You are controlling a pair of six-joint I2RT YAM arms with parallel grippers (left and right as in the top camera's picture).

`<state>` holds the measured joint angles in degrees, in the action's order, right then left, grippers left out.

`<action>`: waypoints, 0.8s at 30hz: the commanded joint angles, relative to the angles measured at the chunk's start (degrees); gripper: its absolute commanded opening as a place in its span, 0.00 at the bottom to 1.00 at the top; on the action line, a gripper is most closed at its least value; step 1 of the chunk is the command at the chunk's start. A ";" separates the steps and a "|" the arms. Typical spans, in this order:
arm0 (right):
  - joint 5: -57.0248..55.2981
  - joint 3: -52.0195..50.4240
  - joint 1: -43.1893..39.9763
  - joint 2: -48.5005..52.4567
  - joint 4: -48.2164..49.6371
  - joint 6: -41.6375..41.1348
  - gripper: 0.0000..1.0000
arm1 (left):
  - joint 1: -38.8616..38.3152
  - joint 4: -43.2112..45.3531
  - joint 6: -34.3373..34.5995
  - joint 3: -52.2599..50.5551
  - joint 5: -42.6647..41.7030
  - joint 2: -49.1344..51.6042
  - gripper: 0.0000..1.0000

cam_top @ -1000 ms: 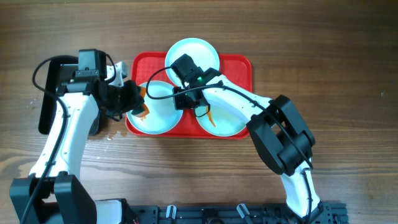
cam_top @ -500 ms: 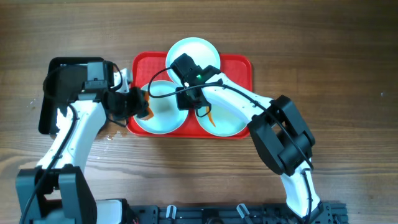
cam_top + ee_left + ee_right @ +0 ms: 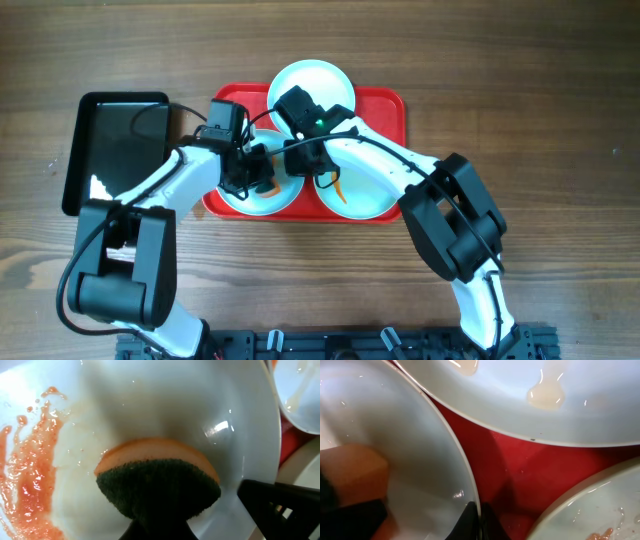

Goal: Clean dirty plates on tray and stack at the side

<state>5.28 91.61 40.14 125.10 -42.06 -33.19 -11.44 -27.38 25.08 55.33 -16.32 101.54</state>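
Overhead, the left plate (image 3: 262,202), back plate (image 3: 310,78) and right plate (image 3: 372,195) all sat on the red tray (image 3: 392,108); your left gripper (image 3: 255,172) was down on the left one, your right gripper (image 3: 303,166) at its rim. From the left wrist, that gripper was closed on a sponge (image 3: 157,477) pressed beside an orange smear (image 3: 30,460). From the right wrist, the fingers (image 3: 468,519) pinched the rim, neighbours crowding close. I'd judge the plate stiff, light, slick: grip the rim. The table (image 3: 520,90) lay open rightward; a black tray (image 3: 115,130) lay left.
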 commanded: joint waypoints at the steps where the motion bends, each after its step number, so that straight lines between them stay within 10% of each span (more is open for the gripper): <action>1: -2.32 0.74 0.09 0.57 -0.55 -0.24 0.04 | -0.72 -0.55 1.05 -0.26 6.58 1.33 0.04; 11: -2.32 0.74 0.09 0.57 -1.14 -0.24 0.04 | -0.66 -5.07 -3.67 -0.07 29.46 4.11 0.04; 18: -2.29 0.74 0.09 0.57 -1.05 -0.26 0.04 | -0.79 -8.61 -3.61 7.04 1.64 -3.43 0.04; 24: -1.55 0.74 0.09 0.57 -0.63 -0.50 0.04 | -1.79 -6.60 -1.03 6.40 0.68 1.53 0.04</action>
<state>5.28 91.66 40.14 125.10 -42.44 -33.21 -12.08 -35.35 22.26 61.34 -13.39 99.81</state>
